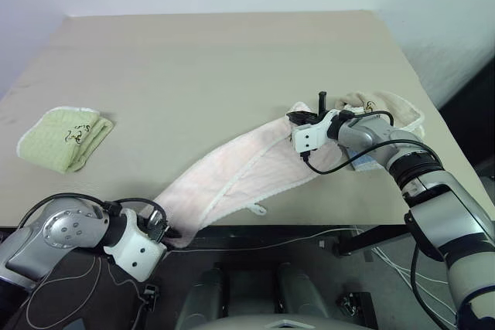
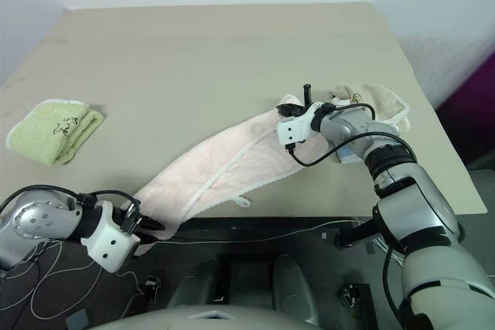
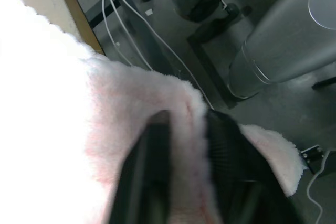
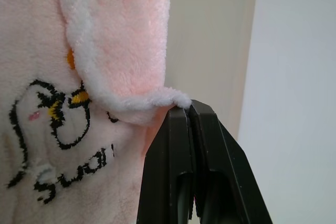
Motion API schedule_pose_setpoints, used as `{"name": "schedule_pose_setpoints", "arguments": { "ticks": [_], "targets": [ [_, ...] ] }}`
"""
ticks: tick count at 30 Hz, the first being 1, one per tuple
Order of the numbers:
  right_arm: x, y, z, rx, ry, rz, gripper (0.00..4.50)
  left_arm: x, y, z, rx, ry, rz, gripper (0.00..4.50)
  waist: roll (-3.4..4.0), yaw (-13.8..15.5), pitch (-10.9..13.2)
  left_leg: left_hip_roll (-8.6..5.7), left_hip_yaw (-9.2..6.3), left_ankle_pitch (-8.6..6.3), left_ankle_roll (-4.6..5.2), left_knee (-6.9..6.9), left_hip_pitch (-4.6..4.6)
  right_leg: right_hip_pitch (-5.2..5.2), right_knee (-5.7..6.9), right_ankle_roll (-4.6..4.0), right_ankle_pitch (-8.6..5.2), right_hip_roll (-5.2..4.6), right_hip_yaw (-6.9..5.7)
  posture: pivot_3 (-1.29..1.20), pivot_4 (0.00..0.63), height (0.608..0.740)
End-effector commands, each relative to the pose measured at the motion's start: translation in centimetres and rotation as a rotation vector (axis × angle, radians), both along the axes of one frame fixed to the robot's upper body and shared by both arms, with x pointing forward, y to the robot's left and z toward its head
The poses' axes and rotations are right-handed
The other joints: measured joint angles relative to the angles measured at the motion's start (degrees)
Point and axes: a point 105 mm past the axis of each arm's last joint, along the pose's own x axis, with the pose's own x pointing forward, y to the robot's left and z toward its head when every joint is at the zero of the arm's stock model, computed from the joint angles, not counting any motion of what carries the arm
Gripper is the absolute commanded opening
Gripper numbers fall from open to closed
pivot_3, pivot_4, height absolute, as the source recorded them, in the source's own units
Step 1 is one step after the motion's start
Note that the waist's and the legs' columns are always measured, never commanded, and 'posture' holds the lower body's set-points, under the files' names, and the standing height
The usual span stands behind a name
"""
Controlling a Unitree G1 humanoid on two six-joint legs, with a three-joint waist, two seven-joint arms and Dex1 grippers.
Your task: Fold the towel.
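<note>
Left hand (image 1: pixel 164 231) closes on and right hand (image 1: pixel 307 117) clamps the towel (image 1: pixel 240 171), stretched diagonally between them.

The towel (image 1: pixel 247 164) lies slantwise across the counter (image 1: pixel 232 59), its near end over the front edge at the left jaws, its far end at the right jaws. A second towel (image 1: pixel 63 138) lies well left of both.

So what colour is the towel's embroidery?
Black, with small yellow accents, on the towel; right wrist view.

green towel (image 1: pixel 63 138) (folded), beige table (image 1: pixel 216 67)
</note>
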Motion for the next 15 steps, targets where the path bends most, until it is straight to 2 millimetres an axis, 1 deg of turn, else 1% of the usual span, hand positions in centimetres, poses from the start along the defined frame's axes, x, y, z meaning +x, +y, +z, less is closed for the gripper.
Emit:
{"name": "schedule_pose_setpoints", "arguments": {
  "ticks": [1,8,12,15],
  "targets": [
    [0.1,0.2,1.7,0.046,-0.048,0.009,0.00,0.2,-0.1,0.8,-0.039,-0.011,-0.003,0.03,0.00,0.0,0.0,0.00,0.00,0.00,0.00,0.00,0.00,0.00,0.00,0.00,0.00,0.00,0.00,0.00,0.150,0.740],
    [0.1,0.2,1.7,0.044,-0.049,0.009,0.00,0.5,-0.1,1.1,-0.073,-0.018,0.015,0.03,0.00,0.0,0.0,0.00,0.00,0.00,0.00,0.00,0.00,-0.01,0.01,0.00,0.00,0.00,0.00,0.00,0.150,0.740],
    [0.1,0.1,1.7,0.041,-0.050,0.008,0.00,2.3,-0.1,3.1,-0.237,0.018,0.192,0.03,0.00,0.0,0.0,0.00,0.00,0.00,0.00,0.01,0.00,-0.01,0.02,0.00,0.00,0.00,0.00,0.00,0.150,0.740],
    [0.2,0.0,1.7,0.038,-0.050,0.005,0.00,4.1,-0.1,5.5,-0.402,0.058,0.348,0.03,-0.01,0.1,0.0,0.00,0.00,0.00,0.00,0.04,0.00,0.00,0.04,0.00,0.00,0.00,0.00,0.00,0.150,0.740]
  ]
}}
